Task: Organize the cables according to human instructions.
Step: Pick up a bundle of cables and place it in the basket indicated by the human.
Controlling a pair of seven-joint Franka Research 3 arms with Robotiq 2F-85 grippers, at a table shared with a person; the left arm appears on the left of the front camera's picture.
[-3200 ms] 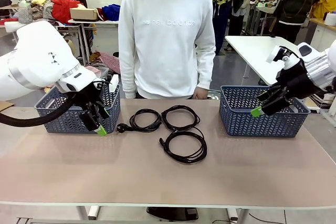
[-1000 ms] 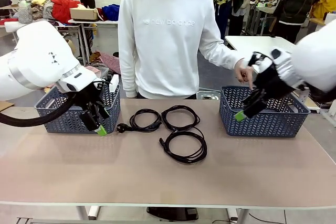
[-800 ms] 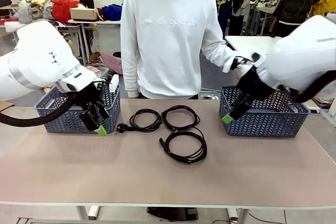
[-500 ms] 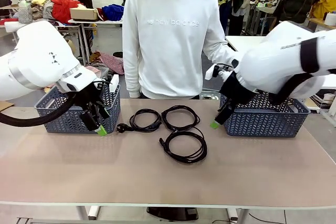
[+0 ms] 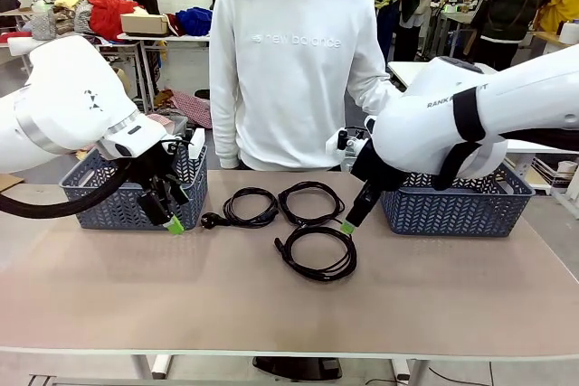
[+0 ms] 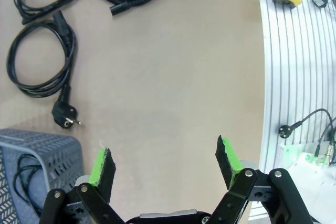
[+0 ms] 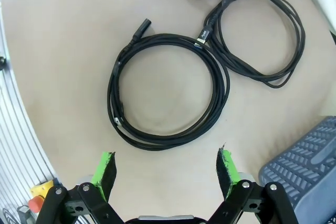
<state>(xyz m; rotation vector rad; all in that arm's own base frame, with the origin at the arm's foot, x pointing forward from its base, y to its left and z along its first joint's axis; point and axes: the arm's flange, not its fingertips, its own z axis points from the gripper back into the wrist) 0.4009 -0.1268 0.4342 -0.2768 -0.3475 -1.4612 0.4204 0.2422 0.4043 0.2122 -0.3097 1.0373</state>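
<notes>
right gripper (image 7: 165, 155) | jaws wide | nearest cable coil (image 7: 220, 87) just beyond fingertips

The left cable (image 5: 244, 221) and middle cable (image 5: 312, 186) are lying side by side near the table's (image 5: 271, 323) far edge, with the near cable (image 5: 317, 274) before them. The left basket (image 5: 104, 214) and right basket (image 5: 452, 214) are flanking them.

Left fingers (image 5: 175, 224) apart, angled down; right fingers (image 5: 348, 225) apart, angled down-left.
</notes>
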